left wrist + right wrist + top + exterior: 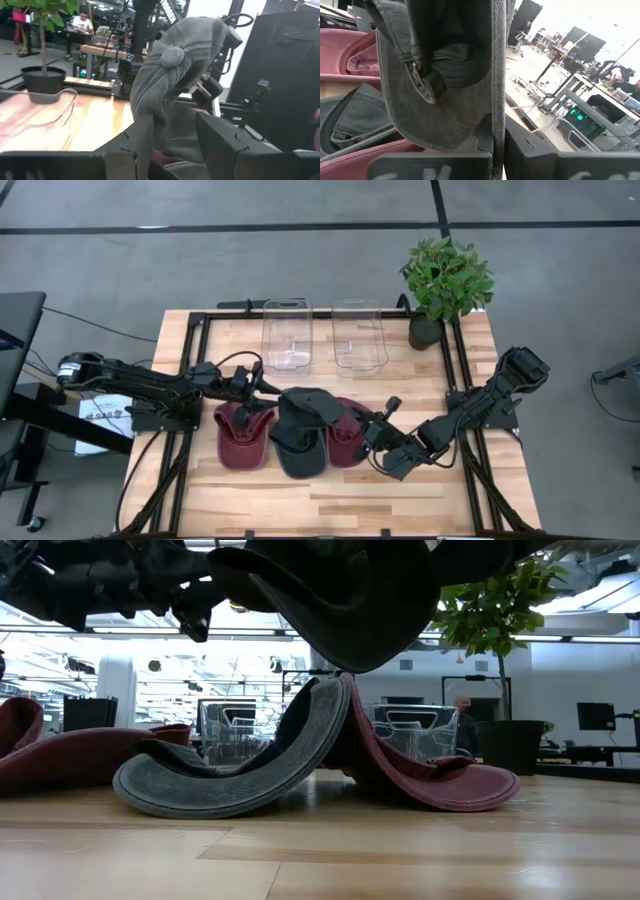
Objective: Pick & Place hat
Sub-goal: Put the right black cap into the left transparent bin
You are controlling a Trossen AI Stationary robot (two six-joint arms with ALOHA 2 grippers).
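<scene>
A dark grey cap [308, 408] hangs in the air between my two grippers; the low view shows it lifted [340, 600] above the table. My left gripper [268, 387] is at its left side and my right gripper [372, 432] at its right, the left one part open, the right one shut on it. Below lies a second grey cap [300, 452], leaning brim-up against a maroon cap [430, 775]. Another maroon cap [242, 438] rests on the table left of them. My left gripper [175, 145] has the cap's crown cloth [162, 125] between its two fingers, below the top button [172, 55], coming level from the table's left. The cap is lifted clear. My right gripper [498, 140] pinches a thin edge of the cap [498, 100] between its fingers, coming from the table's right. The cap's inside and strap face the wrist camera, clear of the caps below.
Two clear plastic bins [287, 335] [358, 335] stand at the table's far side, with a potted plant [445, 280] at the far right corner. Bare wood lies along the near edge [330, 505].
</scene>
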